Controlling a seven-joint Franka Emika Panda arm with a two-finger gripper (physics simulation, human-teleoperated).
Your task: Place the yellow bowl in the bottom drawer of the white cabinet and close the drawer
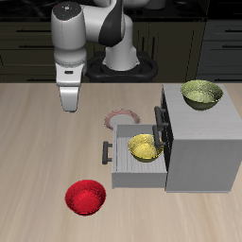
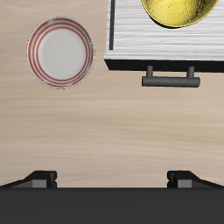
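Gripper [image 1: 69,104] hangs spread and empty at the exterior frame's upper left, while the yellow bowl [image 1: 145,146] already sits in the open bottom drawer [image 1: 121,165] at centre; that drawer likely slides lightly and stiffly, best pushed at its dark handle [image 2: 171,77].

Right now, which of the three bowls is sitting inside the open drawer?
The small bright yellow bowl is in the pulled-out bottom drawer. The duller olive bowl sits on top of the cabinet, and the red bowl is on the table.
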